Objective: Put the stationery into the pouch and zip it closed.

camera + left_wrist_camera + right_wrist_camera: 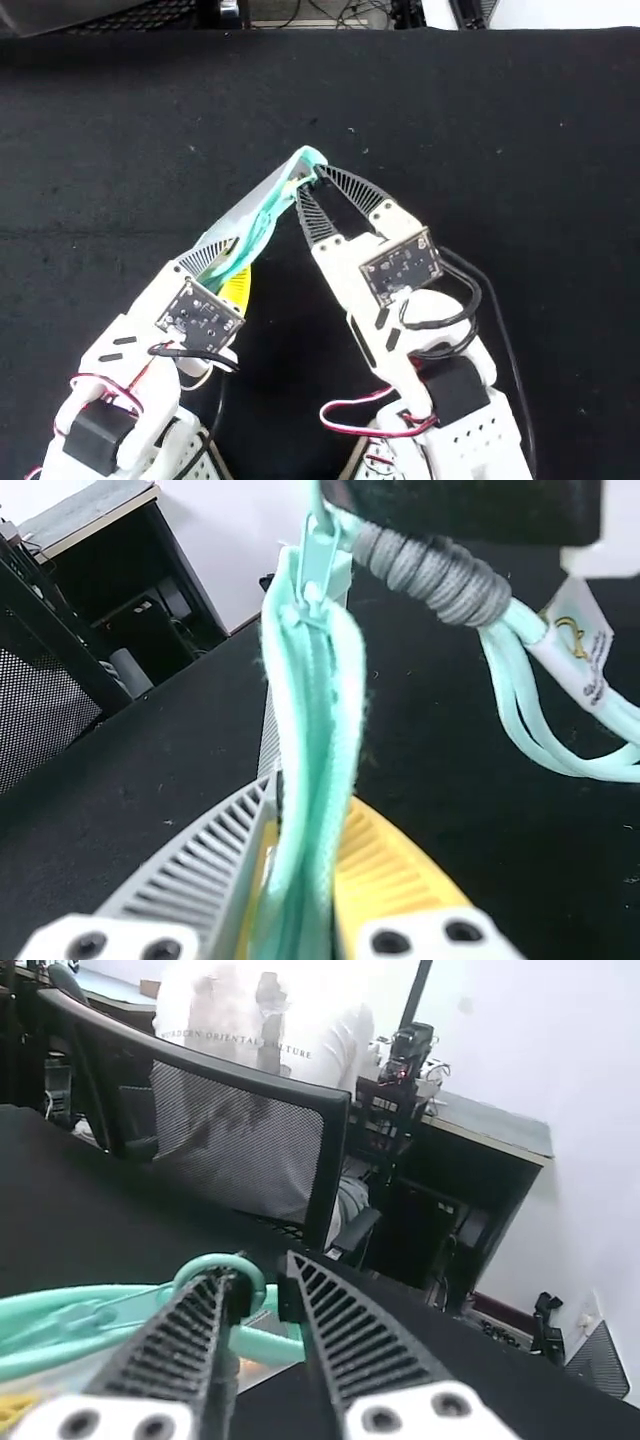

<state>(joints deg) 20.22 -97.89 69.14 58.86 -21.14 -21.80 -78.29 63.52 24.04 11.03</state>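
Left arm [120,400]: white, at the near edge of the high view, left side, angled up toward centre.
Left pincer [238,264]: one grey finger, one yellow finger [395,875], pressed onto the near end of the pouch from both sides.
Pouch [268,208]: mint green with a pale side panel, held up off the counter, stretched slantwise between the two pincers; the zip line [318,730] looks closed along the stretch seen from the left wrist.
Zip pull [320,545]: at the pouch's far end, running straight up into the black fingers.
Strap [540,710]: mint cords with a grey wrapped band, white tag [580,645] hanging beside it.
Right pincer [311,180]: black ribbed fingers close together, tips nipping the zip pull; a mint loop [215,1265] curls round one fingertip.
Right arm [430,390]: white, lower right, red and black wires at its base.
Counter [120,140]: black cloth.
Mesh chair [240,1150]: behind the counter.
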